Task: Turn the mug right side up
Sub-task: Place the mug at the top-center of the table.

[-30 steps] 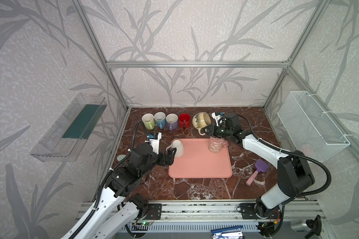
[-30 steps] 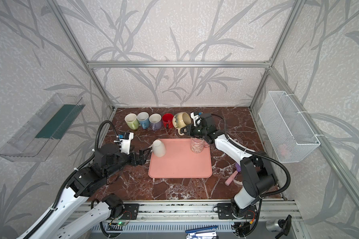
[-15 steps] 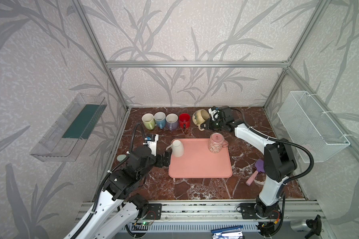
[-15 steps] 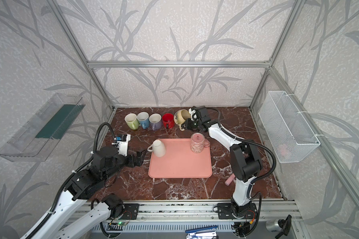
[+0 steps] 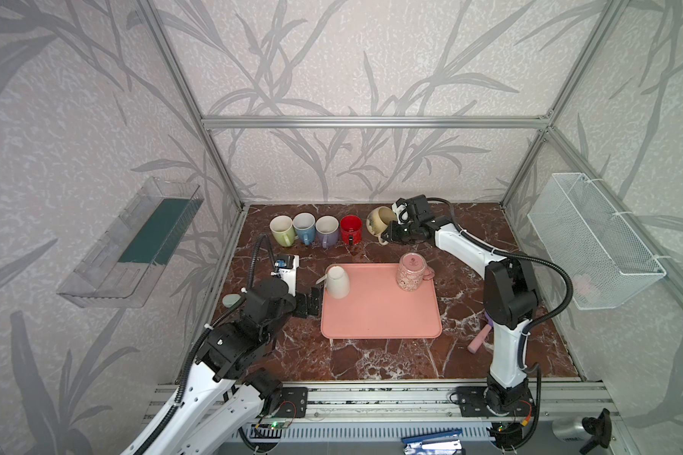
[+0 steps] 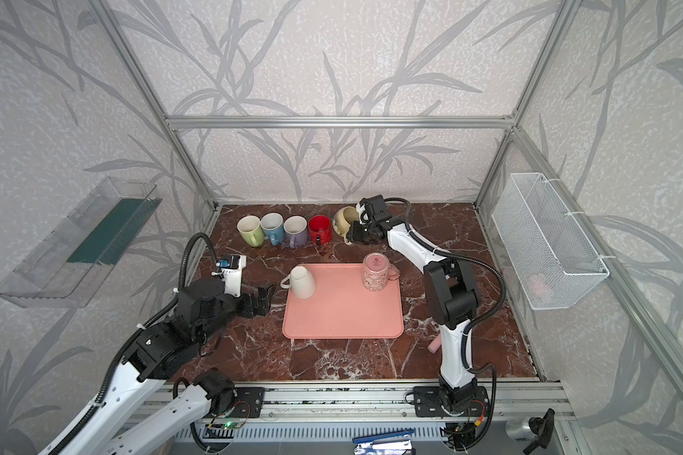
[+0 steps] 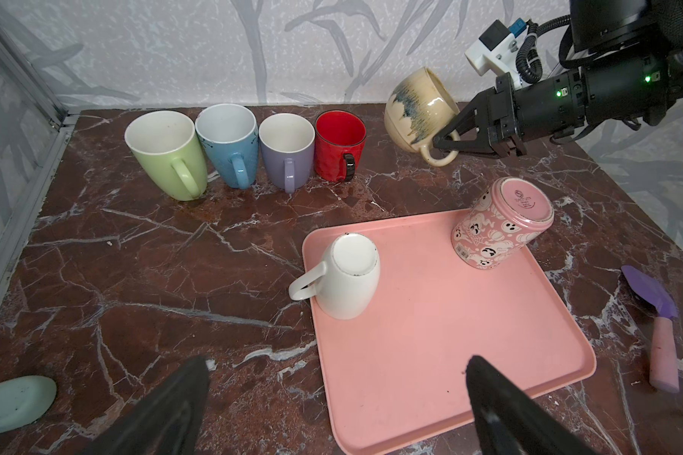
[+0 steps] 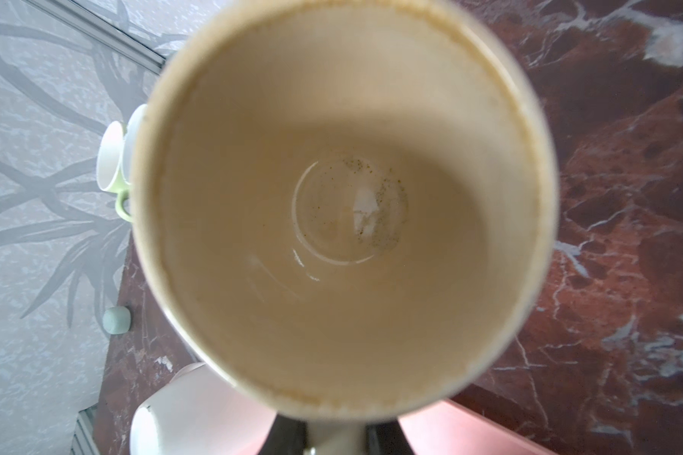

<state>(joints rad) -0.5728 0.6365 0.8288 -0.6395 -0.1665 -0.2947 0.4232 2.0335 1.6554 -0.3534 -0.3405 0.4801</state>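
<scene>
1. Mugs nearest you, white mug point(image 5: 338, 281) and pink mug point(image 5: 411, 272), stand upside down on the tray point(image 5: 379, 319); your left pincer point(image 5: 308, 303) waits apart beside it.
2. Farther back, your right pincer point(image 7: 444, 142), clamped on the handle of the cream mug point(image 7: 415, 106), has drawn it toward the upright row point(image 5: 316, 228).
3. It's tilted: level it onto the worktop point(image 5: 371, 362).

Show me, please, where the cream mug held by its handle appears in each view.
Top view: cream mug at the back, right of the red mug.
Top view: same place, right of the red mug.
Left wrist: tilted beside the red mug, handle in the right pincer.
Right wrist: fills the picture, seen into its mouth.
Shared landmark: the green mug, in all four.
</scene>
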